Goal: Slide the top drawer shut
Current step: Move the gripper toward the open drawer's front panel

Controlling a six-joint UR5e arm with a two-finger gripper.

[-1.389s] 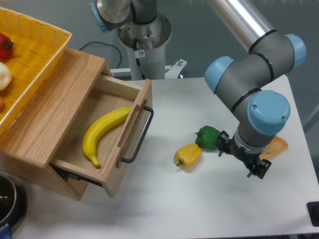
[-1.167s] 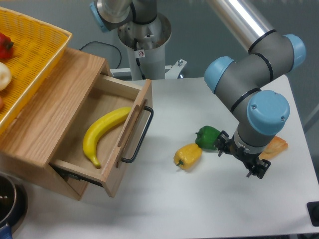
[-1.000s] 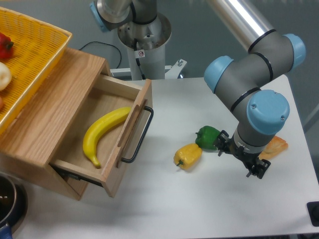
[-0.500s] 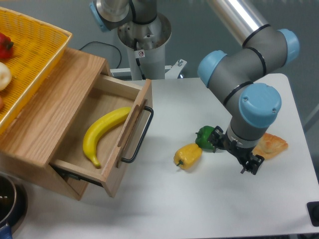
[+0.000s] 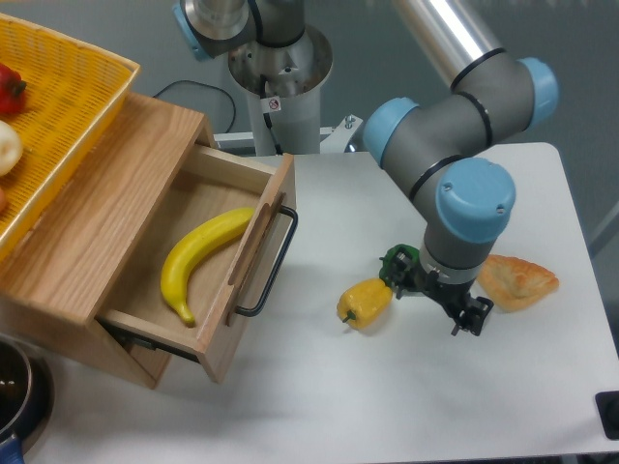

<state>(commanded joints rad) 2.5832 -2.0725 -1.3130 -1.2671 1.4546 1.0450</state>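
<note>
Oak top drawer point(image 5: 208, 280) stands pulled open, well left of the jaws
Gripper point(image 5: 466, 317) hangs well above the table, jaw gap unclear; yellow pepper point(image 5: 365, 302) just left, banana point(image 5: 198, 259) inside the drawer beyond

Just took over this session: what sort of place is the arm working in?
Probably a robotics lab tabletop: a white table, a small wooden unit with the top drawer open and holding a banana, and scattered food items such as a yellow pepper.
</note>
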